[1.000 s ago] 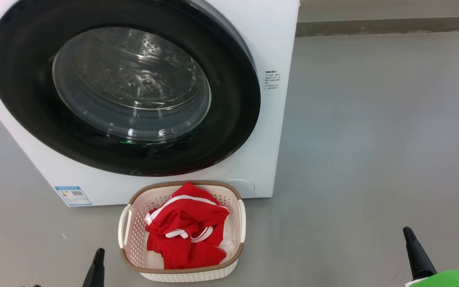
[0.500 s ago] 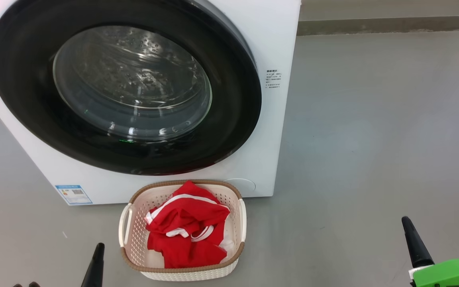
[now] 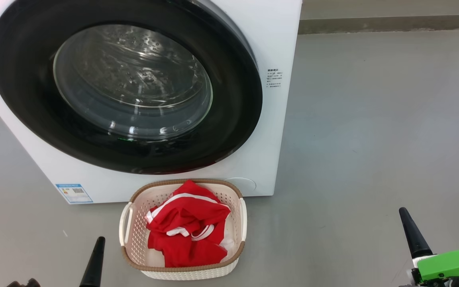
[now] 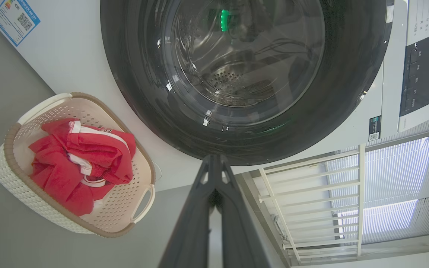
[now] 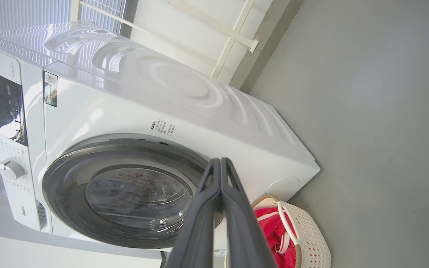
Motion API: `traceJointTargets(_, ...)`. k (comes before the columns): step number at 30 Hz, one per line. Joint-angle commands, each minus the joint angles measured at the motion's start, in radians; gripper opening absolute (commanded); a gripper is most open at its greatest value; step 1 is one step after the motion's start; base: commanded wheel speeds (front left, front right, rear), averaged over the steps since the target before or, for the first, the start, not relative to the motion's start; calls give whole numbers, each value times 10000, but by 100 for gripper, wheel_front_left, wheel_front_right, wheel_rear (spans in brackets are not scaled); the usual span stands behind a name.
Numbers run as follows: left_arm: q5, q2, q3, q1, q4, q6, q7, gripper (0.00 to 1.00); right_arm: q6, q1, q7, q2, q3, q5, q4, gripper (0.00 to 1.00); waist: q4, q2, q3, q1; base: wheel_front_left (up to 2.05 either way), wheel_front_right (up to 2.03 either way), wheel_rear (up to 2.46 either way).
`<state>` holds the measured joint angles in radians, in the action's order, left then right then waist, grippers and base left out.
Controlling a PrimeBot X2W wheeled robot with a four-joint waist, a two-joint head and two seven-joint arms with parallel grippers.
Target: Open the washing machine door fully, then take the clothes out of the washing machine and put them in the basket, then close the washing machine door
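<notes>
My right gripper [image 5: 221, 163] has lifted a little over the last second. It and the left gripper [image 4: 214, 163] are both pinched closed and empty. The washing machine door [image 3: 233, 99] sits shut (flush, I judge) and the clothes [image 3: 185, 231] lie in the basket [image 3: 134, 235], so the task looks finished.

Head view: right gripper [image 3: 404, 213] has risen, fingertip now clearly higher than a second ago. More of its green wrist housing [image 3: 450, 264] is showing. The left gripper [image 3: 99, 242] is also up, by less. Whole scene slid slightly upward, which is camera shift, not things moving.
</notes>
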<state>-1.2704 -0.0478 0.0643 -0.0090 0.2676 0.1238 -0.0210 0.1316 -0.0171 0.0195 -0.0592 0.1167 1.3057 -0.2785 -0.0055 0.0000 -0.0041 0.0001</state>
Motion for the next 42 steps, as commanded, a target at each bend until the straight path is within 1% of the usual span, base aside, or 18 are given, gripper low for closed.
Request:
traceJointTargets(1,-326,-60,315,-489,-223,53,-111,0,-1,533,108,-95,-103,308,293,0,3,0,4,0,0,0,0)
traceJointTargets(30,-3338,-24,496,-985,-224,69,-915,0,-9,1242,935,87,-19,2983,337,0,54,0,70,0,0,0,0)
traceJointTargets(42,-3379,-24,498,-991,-224,69,-925,0,-9,1251,946,89,-18,3020,337,0,55,0,71,0,0,0,0)
